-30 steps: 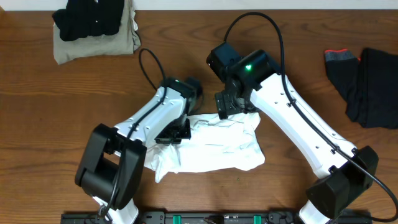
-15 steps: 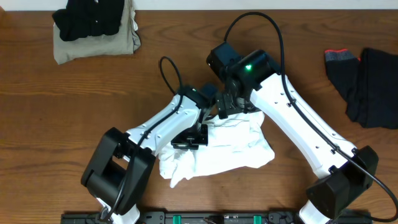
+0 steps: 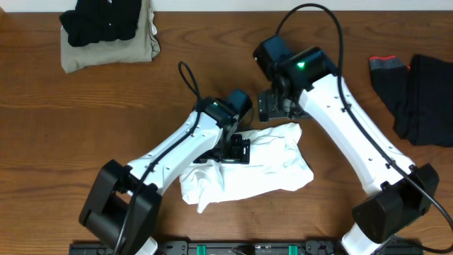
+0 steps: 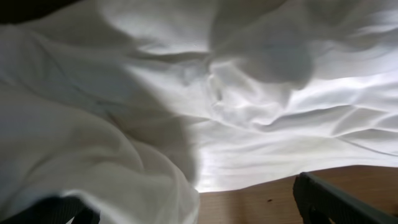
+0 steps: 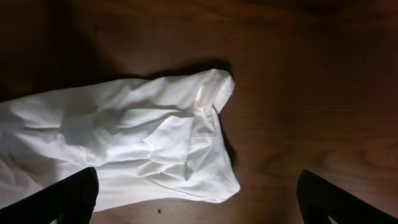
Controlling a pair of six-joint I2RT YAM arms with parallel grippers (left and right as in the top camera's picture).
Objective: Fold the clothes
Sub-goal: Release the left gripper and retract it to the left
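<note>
The left gripper point(image 3: 238, 150) stood with its jaws wide apart directly over the upper-left part of the white shirt point(image 3: 262, 166). In the left wrist view, wrinkled cloth filled the space ahead of its fingers point(image 4: 339, 199). Nothing was pinched, and it could not be determined whether the cloth touched a finger. The right gripper point(image 3: 272, 108) was also fully spread and held nothing. It hung just beyond the shirt's upper edge, and the right wrist view looked down on one rounded end of the shirt and on bare wood beside it. The left arm point(image 3: 170, 149) ran from its base below and left of the shirt diagonally up to the shirt. The right arm point(image 3: 354, 142) ran from its base below and right of the shirt and bent over the shirt's upper right corner. The shirt lay roughly folded in a flat, wrinkled strip on the table point(image 3: 42, 142), with uneven edges. Bare wood showed to the left of the shirt and above it. A folded khaki garment point(image 3: 106, 55) with a black garment point(image 3: 99, 21) on top lay well apart, up and left of the shirt. More black clothes point(image 3: 425, 99) lay well apart to its right.
</note>
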